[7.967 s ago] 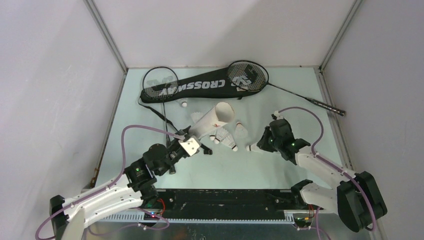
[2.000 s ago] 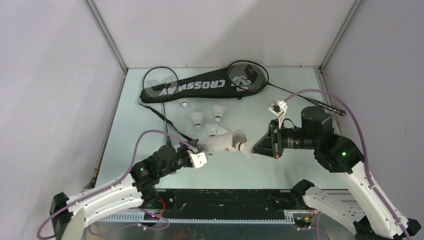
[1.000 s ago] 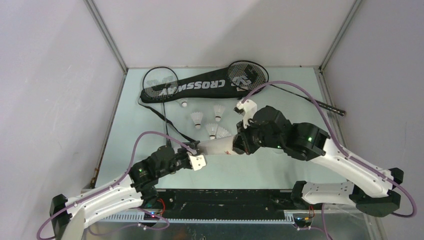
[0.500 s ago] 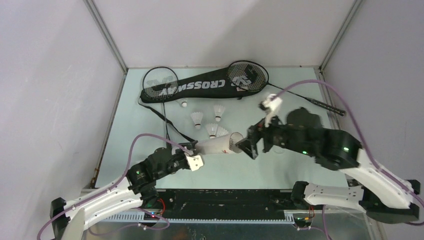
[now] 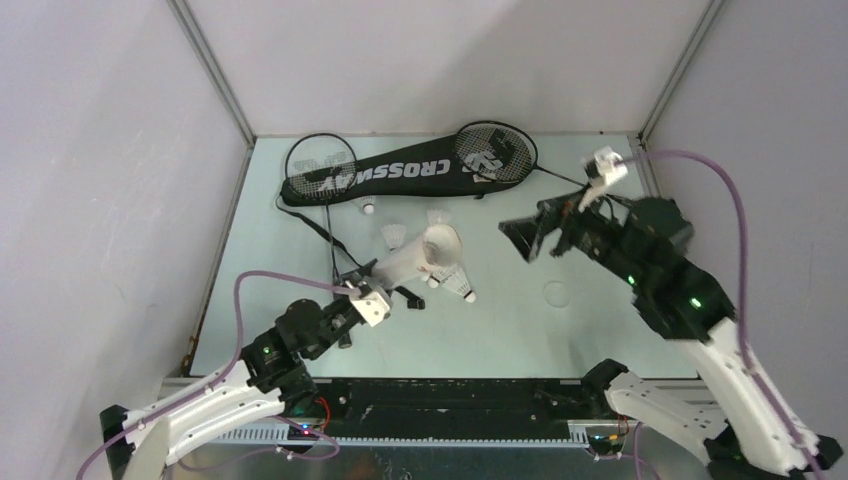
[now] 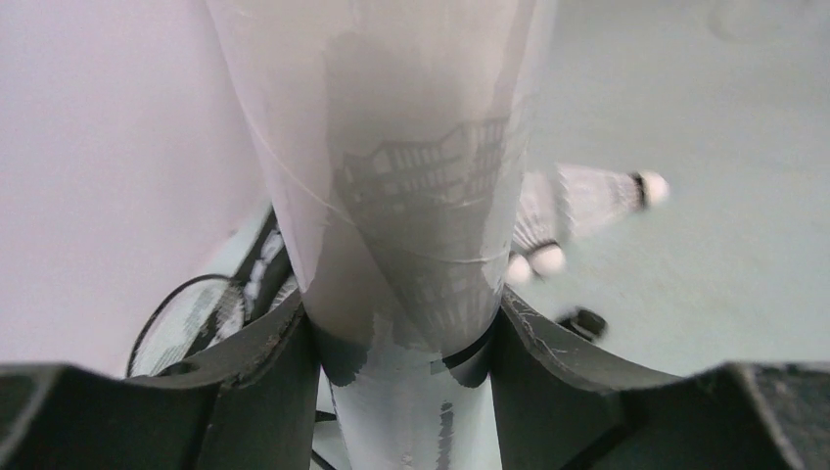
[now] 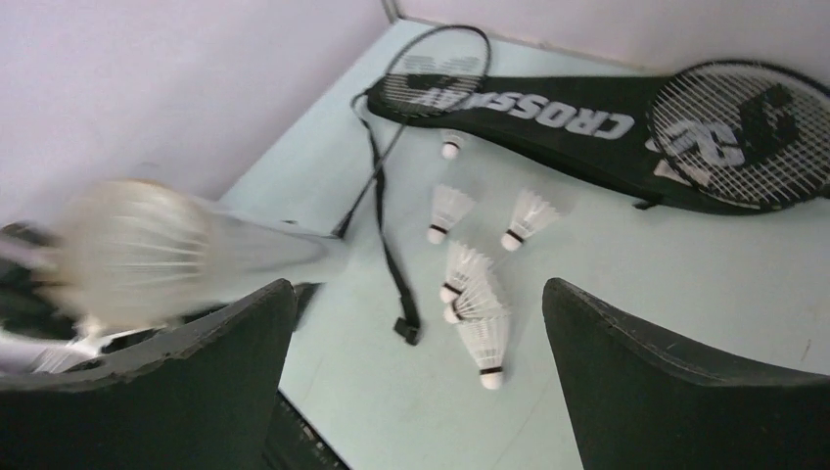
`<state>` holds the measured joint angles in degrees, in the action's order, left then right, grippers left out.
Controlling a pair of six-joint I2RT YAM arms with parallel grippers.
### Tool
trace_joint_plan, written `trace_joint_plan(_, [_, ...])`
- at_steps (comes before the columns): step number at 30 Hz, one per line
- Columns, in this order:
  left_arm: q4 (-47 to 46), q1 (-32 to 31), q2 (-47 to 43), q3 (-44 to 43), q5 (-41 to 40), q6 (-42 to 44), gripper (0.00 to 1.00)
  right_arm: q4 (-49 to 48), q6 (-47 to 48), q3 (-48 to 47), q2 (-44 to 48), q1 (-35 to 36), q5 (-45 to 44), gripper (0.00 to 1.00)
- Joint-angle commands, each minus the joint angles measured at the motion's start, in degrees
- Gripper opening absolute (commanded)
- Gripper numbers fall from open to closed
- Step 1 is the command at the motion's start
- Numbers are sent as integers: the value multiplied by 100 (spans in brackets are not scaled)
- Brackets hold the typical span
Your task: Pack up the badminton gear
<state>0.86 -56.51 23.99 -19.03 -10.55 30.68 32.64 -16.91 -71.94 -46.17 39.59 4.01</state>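
My right pincer [image 5: 523, 238], spread and empty, is pulling back from the tube [image 5: 420, 255] that my left pincer [image 5: 372, 292] is clenching. Its wrist camera is showing clustered shuttlecocks [image 7: 468, 279] that the tube half hides from above.

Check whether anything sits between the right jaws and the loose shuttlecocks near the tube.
Nothing visible does. The right gripper is open above bare table, and the shuttlecocks lie uncovered ahead of it. The tube, clamped by the left gripper, and the bag strap sit off to one side.
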Motion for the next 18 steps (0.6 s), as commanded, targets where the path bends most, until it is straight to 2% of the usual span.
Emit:
trace_joint_plan(1, [-1538, -18, -308, 78, -1490, -537, 2, -1350, -141, 385, -1263, -1213, 1784, 100])
trace_joint_plan(6, [-1717, -18, -315, -110, -2846, -1434, 1, -2367, 915, 227, -3138, -1464, 2653, 99])
trace_joint_plan(8, [-1635, -18, -229, -198, -3094, -1679, 0, -2401, 1200, -205, -4035, -1479, 2890, 99])
trace_joint_plan(10, [-1647, -18, -89, -221, -3292, -1857, 0, -2115, 1409, -874, -5020, -1488, 3025, 98])
trace_joint_plan(13, [-1561, -18, 215, -268, -3539, -2019, 0, -1320, 1643, -2395, -6568, -1480, 3206, 91])
trace_joint_plan(16, [-1254, -18, 485, -370, -3747, -2265, 0, -754, 1811, -3365, -7592, -1440, 3325, 86])
trace_joint_plan(18, [-1121, -20, 582, -386, -3782, -2352, 0, -605, 1933, -3653, -7941, -1423, 3385, 83])
